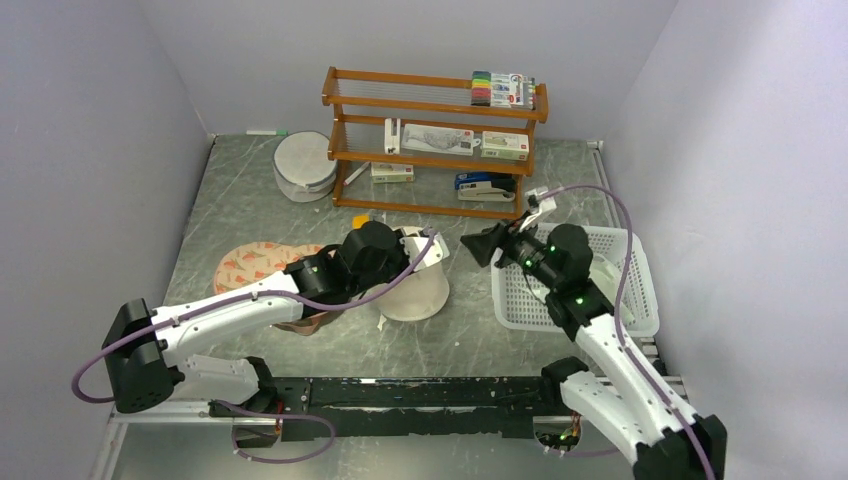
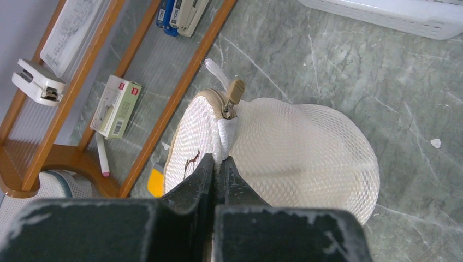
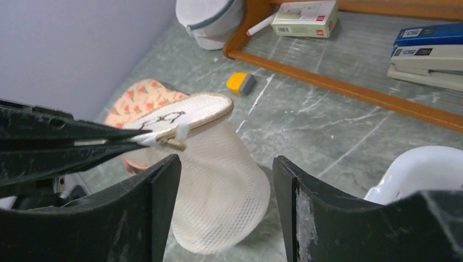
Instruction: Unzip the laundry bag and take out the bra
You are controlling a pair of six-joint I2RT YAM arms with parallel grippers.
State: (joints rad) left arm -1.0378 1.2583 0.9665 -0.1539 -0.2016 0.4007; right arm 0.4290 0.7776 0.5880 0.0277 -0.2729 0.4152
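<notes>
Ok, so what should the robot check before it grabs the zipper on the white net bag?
1. Left tool pinching the laundry bag by its white tab: ok, shut on it.
2. Right tool open: ok, jaws apart.
3. Zip pull easy to see: ok, it sticks out at the rim beside the tab.
4. Right tool around the pull: not ok, it is short of the pull and touches nothing.
5. Zip already partly open: cannot tell, and no bra shows.
</notes>
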